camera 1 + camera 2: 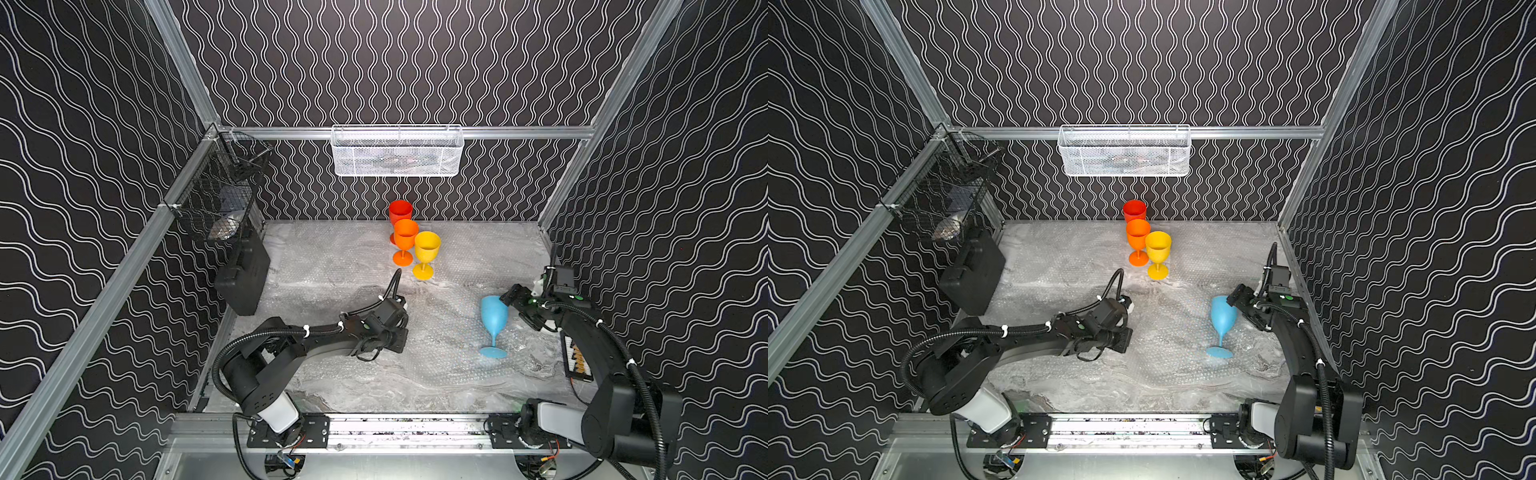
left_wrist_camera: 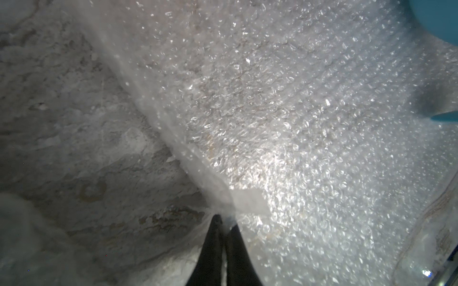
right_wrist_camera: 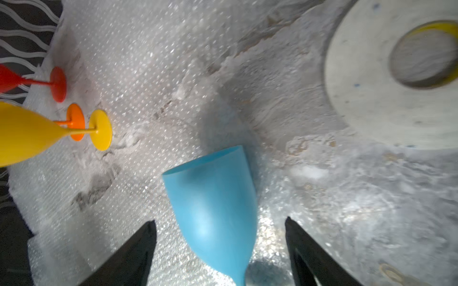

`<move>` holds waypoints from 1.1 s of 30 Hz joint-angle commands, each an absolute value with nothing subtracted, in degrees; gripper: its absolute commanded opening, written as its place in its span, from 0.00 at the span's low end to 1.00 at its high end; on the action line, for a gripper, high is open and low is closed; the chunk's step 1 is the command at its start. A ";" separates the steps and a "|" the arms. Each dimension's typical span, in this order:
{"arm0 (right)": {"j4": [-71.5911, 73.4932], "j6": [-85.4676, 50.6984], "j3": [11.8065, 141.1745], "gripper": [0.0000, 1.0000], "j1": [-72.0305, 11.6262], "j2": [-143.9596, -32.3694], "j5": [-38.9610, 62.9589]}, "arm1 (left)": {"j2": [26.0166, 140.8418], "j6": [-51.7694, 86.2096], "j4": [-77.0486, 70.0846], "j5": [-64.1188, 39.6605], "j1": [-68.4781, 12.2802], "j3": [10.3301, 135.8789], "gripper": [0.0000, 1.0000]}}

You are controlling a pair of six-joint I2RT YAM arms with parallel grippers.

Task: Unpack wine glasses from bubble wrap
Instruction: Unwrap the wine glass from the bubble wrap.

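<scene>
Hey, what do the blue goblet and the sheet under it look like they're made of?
The blue goblet looks like plastic: opaque, matte with a soft sheen. The bubble wrap is clear, likely thin plastic film: rows of small glinting bubbles, with the marbled table showing through.

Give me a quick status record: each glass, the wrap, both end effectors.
red glass: upright, back centre, unwrapped
orange glass: upright, just in front of red glass
yellow glass: upright, beside orange glass
blue glass: unwrapped, on its side, foot on bubble wrap
bubble wrap: lying in flat sheets
left end effector: shut on bubble wrap edge
right end effector: open, beside blue glass bowl, not around it
</scene>
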State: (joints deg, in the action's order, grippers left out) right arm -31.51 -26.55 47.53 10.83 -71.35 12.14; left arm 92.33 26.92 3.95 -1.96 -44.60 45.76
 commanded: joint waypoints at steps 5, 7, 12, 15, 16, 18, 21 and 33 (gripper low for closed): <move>-30.15 -27.63 41.97 0.68 19.40 -70.77 11.12 | 91.64 26.01 1.68 -4.69 -44.58 46.16 0.09; -30.00 -26.83 41.50 0.61 19.69 -72.54 13.36 | 91.20 26.10 1.36 -4.99 -44.58 45.99 0.09; -28.23 -25.89 41.52 0.48 18.80 -76.82 18.81 | 90.44 25.94 0.73 -4.84 -44.56 45.26 0.09; -27.87 -25.58 42.47 0.48 17.64 -79.25 18.98 | 90.61 26.00 0.40 -4.83 -44.56 44.93 0.09; -27.78 -25.58 42.74 0.48 17.26 -79.85 18.95 | 90.68 26.04 0.34 -4.92 -44.56 44.93 0.09; -27.84 -25.42 43.28 0.49 16.57 -81.55 17.80 | 90.79 26.17 0.44 -5.09 -44.56 44.96 0.09; -28.73 -25.00 43.67 0.50 15.94 -83.29 12.34 | 90.62 26.43 0.31 -5.17 -44.56 44.83 0.09; -29.12 -25.40 44.88 0.40 12.22 -87.87 10.34 | 90.70 28.15 -1.55 -7.08 -44.56 43.94 0.09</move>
